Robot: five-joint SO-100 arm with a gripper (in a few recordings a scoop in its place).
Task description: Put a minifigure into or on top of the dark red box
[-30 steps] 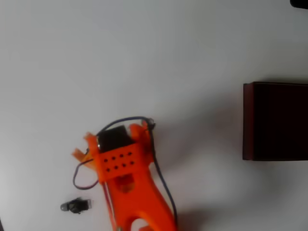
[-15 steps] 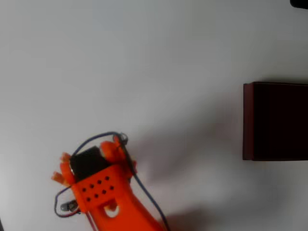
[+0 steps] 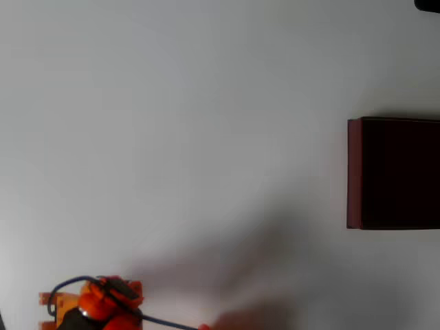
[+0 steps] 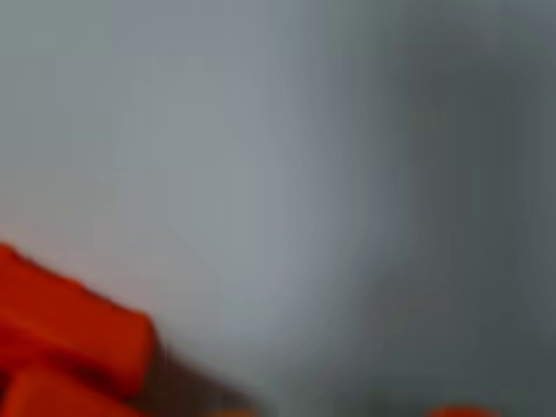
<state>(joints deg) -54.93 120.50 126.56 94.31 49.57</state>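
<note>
1. The dark red box point(image 3: 354, 172) sits at the right edge of the overhead view on the pale worktop point(image 3: 206, 103), its thin red left wall lit and its inside near-black. Nothing lies in it or on its rim as far as that view shows, though part of it is cut off by the frame.

2. The minifigure cannot be made out in either view. It may be hidden under the orange arm far from the box, but that is a guess.

3. The gripper point(image 3: 93, 306) is at the bottom-left corner of the overhead view, well apart from the box and on the opposite side of the worktop. Motion blur smears it, and the wrist view gives just a blurred orange finger point(image 4: 69, 334) against grey.

4. I cannot tell whether the gripper is spread, clenched, or grasping anything.

5. Judged from this, the placing is not done: the box looks empty, and picking up, carrying across and releasing over the box all seem left to do.
</note>
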